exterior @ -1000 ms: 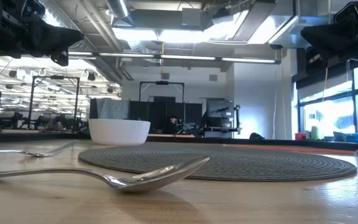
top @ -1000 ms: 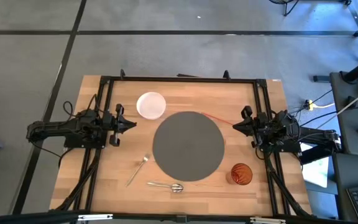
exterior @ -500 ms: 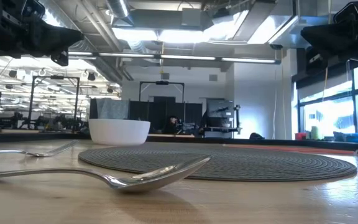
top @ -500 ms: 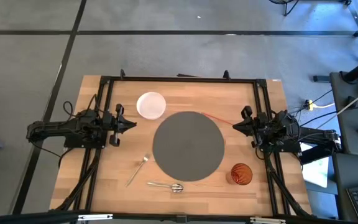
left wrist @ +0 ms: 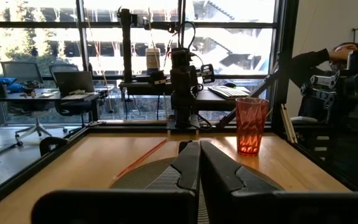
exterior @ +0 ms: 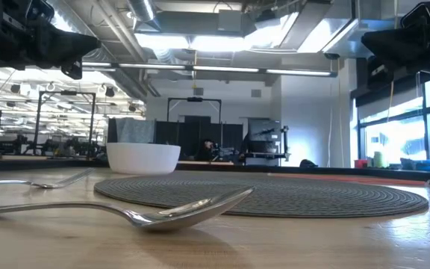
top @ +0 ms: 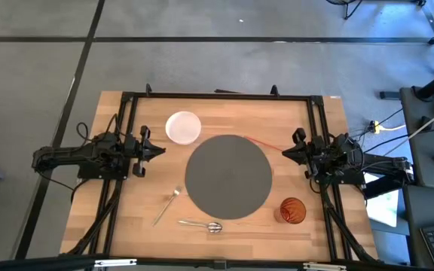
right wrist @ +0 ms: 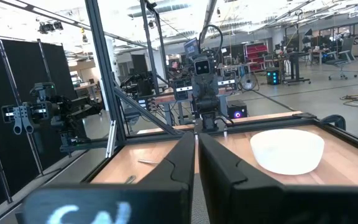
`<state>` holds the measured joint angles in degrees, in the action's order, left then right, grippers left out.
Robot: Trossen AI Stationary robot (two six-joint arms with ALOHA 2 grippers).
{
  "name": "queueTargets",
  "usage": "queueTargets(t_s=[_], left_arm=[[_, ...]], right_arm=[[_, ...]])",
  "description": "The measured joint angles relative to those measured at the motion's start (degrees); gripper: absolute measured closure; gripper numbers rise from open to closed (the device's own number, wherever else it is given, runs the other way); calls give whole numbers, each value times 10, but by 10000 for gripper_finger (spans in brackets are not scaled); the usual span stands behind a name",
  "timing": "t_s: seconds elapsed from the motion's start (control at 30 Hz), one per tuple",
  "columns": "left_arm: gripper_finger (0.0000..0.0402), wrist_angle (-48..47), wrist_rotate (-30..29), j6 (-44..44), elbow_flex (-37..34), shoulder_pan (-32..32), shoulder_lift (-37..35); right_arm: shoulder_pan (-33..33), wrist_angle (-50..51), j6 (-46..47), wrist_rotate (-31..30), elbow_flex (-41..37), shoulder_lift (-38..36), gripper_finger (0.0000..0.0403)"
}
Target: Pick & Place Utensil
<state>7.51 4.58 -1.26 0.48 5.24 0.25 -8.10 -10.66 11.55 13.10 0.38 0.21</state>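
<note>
Surface: wooden table (top: 315, 128) in a black frame, round grey placemat (top: 227, 176) at centre, white bowl (top: 182, 126) and red cup (top: 292, 210) off its edges. Utensils: fork (top: 167, 205) and spoon (top: 200, 224), both on the near-left board beside the mat. Fork's long axis runs diagonally, tines toward the mat; spoon lies crosswise, bowl end toward the cup. Left gripper (top: 157, 150), fingers pressed together, empty, raised over the table's left side, is nearer both. Right gripper (top: 286, 153), likewise closed and empty, waits across the mat
</note>
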Motion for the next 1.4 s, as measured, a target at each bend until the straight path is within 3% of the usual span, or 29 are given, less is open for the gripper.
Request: queueTargets(t_s=[1.4], left_arm=[[398, 0, 0, 0, 0, 0, 0]], right_arm=[[0, 0, 0, 0, 0, 0, 379]])
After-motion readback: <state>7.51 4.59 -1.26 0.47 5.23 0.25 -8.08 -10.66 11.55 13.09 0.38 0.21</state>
